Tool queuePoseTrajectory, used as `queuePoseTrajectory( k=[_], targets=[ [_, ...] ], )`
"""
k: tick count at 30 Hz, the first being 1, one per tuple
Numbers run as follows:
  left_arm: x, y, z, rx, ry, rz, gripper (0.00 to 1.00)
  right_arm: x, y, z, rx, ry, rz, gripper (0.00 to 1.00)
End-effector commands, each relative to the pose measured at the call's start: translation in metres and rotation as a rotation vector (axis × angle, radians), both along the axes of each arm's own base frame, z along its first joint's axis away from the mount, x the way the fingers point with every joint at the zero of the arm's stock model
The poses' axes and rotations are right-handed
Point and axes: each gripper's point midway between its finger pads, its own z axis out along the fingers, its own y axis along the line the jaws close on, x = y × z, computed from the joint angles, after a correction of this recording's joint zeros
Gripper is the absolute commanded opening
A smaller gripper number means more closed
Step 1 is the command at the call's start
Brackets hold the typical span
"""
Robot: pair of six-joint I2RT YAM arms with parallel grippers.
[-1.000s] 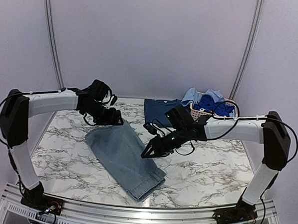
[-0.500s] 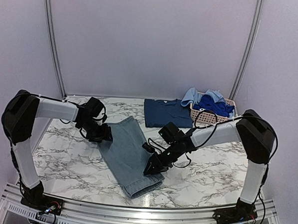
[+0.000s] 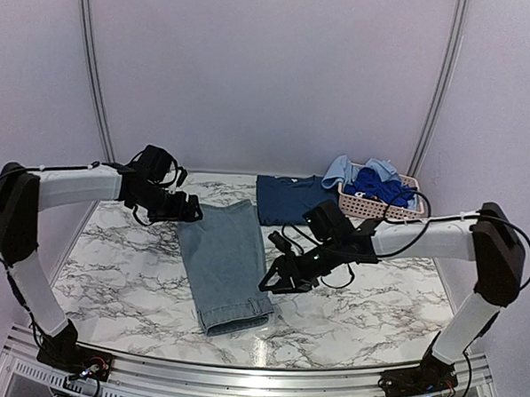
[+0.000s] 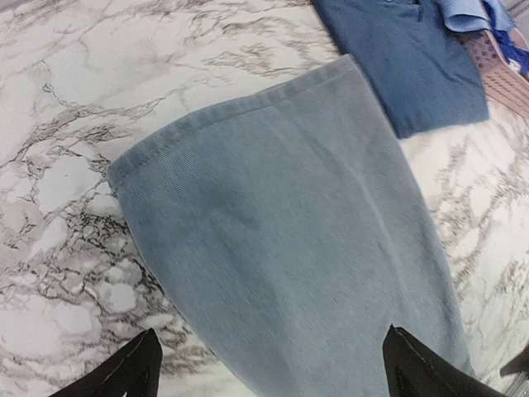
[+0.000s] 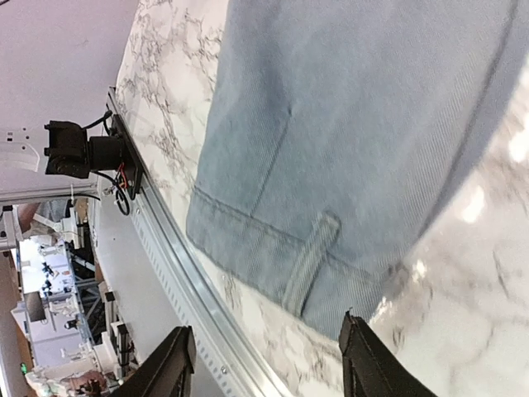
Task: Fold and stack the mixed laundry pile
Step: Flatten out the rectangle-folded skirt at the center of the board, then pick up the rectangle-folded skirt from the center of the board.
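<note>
I have the light-blue denim piece [image 3: 224, 266] lying flat as one long strip on the marble bench [image 3: 379, 302]. It sits a little left of centre, its hem [image 4: 231, 112] toward the far edge and its waistband end near the near edge. To me it looks doubled lengthwise, laid straight so the next fold can go end to end. The left gripper [image 3: 189, 215] hangs at the hem's left corner and its fingers [image 4: 136, 368] are spread wide with nothing between them but cloth below. The right gripper [image 3: 274, 283] sits low at the strip's right border near the waistband, its fingers [image 5: 364, 356] also apart and gripping nothing. I take it that the two are posted at opposite ends so I can either smooth the strip or pick up an end to fold it over. The dark navy shirt [image 3: 287, 200] lies folded flat at the middle of the far edge, which I judge to be the start of the stack. The pink basket [image 3: 364, 206] stands in the far right corner just beside the shirt, with a bright-blue item [image 3: 377, 183] and a pale blue one [image 3: 341, 170] heaped in it, not yet folded. As for writing, I find none: the belt loop [image 5: 310, 260] and waistband stitching show plainly, but no tag, patch or brand is legible anywhere.
</note>
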Motion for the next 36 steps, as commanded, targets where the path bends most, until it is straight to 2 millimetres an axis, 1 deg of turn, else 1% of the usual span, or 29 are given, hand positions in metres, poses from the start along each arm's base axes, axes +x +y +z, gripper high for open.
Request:
queuePoseTrajectory(
  k=[1,2,3,6,10,13,16,18,20,21,23,28,32,36],
  targets=[
    [-0.059,-0.007,0.023,0.07,-0.087,-0.115,0.97,-0.019,-0.034,-0.024,-0.073,0.142,-0.165,0.59],
    [-0.073,-0.011,0.028,0.074,-0.107,-0.138,0.97,-0.026,-0.042,-0.036,-0.09,0.172,-0.184,0.62],
    [-0.084,-0.012,0.03,0.07,-0.114,-0.147,0.98,-0.029,-0.044,-0.04,-0.086,0.186,-0.199,0.64],
    [-0.112,-0.014,0.032,0.052,-0.139,-0.179,0.99,-0.026,-0.037,-0.041,-0.037,0.196,-0.225,0.73],
    [-0.144,-0.022,0.037,0.021,-0.19,-0.229,0.99,-0.02,-0.02,-0.047,-0.004,0.216,-0.22,0.73],
    [-0.169,-0.03,0.034,0.04,-0.241,-0.281,0.97,-0.019,-0.005,-0.052,0.012,0.269,-0.22,0.7],
    [-0.186,-0.034,0.027,0.084,-0.271,-0.309,0.96,-0.02,0.002,-0.059,0.016,0.306,-0.234,0.64],
    [-0.194,-0.038,0.027,0.094,-0.289,-0.333,0.96,-0.019,0.001,-0.063,0.011,0.323,-0.249,0.59],
    [-0.201,-0.045,0.029,0.113,-0.322,-0.37,0.96,-0.021,0.0,-0.064,0.025,0.35,-0.268,0.49],
    [-0.207,-0.05,0.029,0.128,-0.339,-0.403,0.96,-0.023,0.0,-0.064,0.039,0.369,-0.275,0.41],
    [-0.215,-0.057,0.026,0.168,-0.366,-0.457,0.96,-0.022,0.004,-0.058,0.076,0.383,-0.282,0.27],
    [-0.236,-0.078,0.017,0.289,-0.441,-0.585,0.96,-0.014,0.014,-0.037,0.125,0.369,-0.28,0.0],
    [-0.246,-0.09,0.012,0.352,-0.483,-0.647,0.96,-0.011,0.017,-0.027,0.142,0.363,-0.287,0.0],
    [-0.252,-0.103,0.007,0.394,-0.516,-0.688,0.99,-0.005,0.022,-0.01,0.19,0.371,-0.308,0.0]
  ],
)
